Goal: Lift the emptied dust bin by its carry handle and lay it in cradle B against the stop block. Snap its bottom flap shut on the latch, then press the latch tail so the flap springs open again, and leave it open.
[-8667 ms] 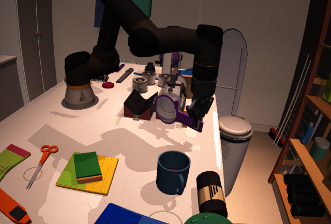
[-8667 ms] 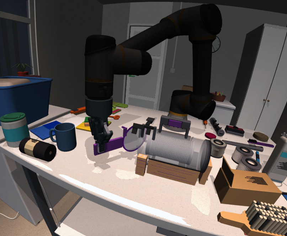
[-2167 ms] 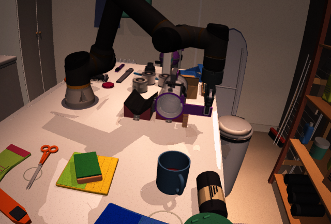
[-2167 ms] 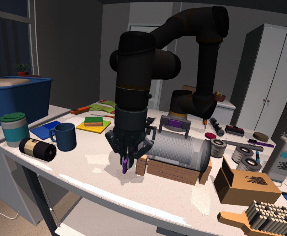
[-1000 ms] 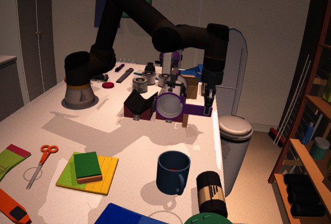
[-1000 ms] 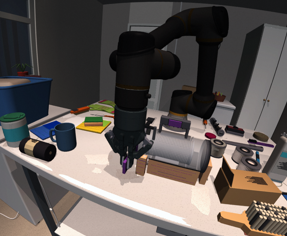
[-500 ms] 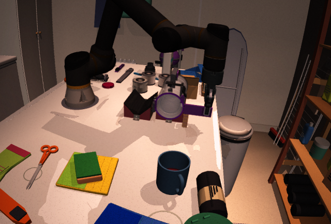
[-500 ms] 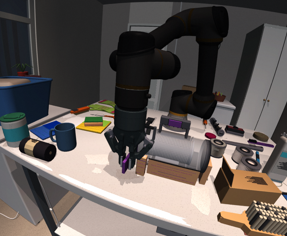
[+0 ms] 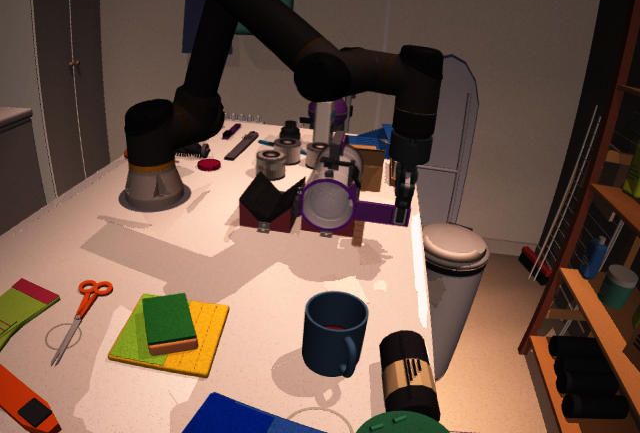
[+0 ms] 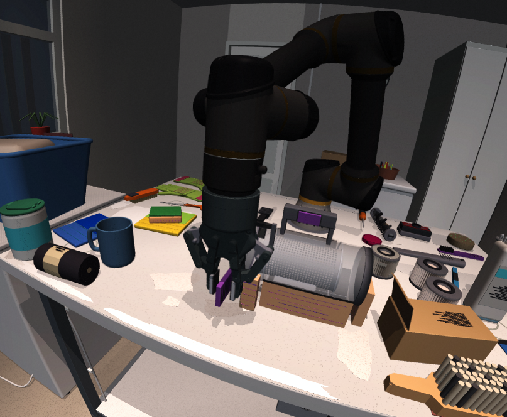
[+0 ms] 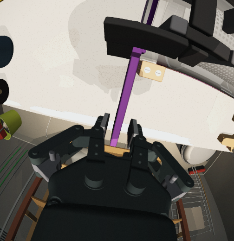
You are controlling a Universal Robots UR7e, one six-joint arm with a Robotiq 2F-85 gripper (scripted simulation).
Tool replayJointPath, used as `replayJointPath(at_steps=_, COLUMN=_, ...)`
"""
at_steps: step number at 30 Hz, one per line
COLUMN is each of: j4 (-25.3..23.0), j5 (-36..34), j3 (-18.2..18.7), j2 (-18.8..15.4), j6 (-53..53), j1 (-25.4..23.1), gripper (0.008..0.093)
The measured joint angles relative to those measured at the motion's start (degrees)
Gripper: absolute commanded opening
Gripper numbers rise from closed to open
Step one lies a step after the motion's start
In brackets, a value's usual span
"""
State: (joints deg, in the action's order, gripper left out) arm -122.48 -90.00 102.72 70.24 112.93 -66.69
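Note:
The dust bin (image 10: pixel 316 263) is a grey perforated cylinder lying on its side in a tan cradle (image 10: pixel 306 303) near the table's right edge. Its carry handle (image 10: pixel 308 219) with a purple grip faces up. The bin's purple-rimmed mouth (image 9: pixel 326 204) faces the side camera. The purple bottom flap (image 9: pixel 380 213) (image 11: pixel 126 92) swings out flat from the mouth toward the table edge. A tan stop block (image 11: pixel 151 71) sits by the bin's end. My gripper (image 10: pixel 224 287) (image 11: pixel 118 127) (image 9: pixel 401 211) points down, straddling the flap's outer end. It is open and holds nothing. The black latch (image 11: pixel 144 40) sits above the flap's hinge end.
The table's edge (image 9: pixel 420 263) runs just beside my gripper, with a grey waste bin (image 9: pixel 454 283) below it. A dark V-shaped cradle (image 9: pixel 269 203) stands left of the bin. Filters (image 10: pixel 428 269), a cardboard box (image 10: pixel 433 326), a blue mug (image 9: pixel 333 333) and a black roll (image 9: pixel 408 374) lie around.

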Motion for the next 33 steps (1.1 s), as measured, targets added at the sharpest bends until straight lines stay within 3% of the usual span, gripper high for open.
replayJointPath(at_steps=17, j4=0.6, j5=0.0, j3=-0.3, j2=0.3, j6=0.0, j1=0.0, gripper=0.036)
replayJointPath(at_steps=33, j4=5.7, j5=0.0, j3=-3.0, j2=2.8, j6=0.0, j1=0.0, gripper=0.036)
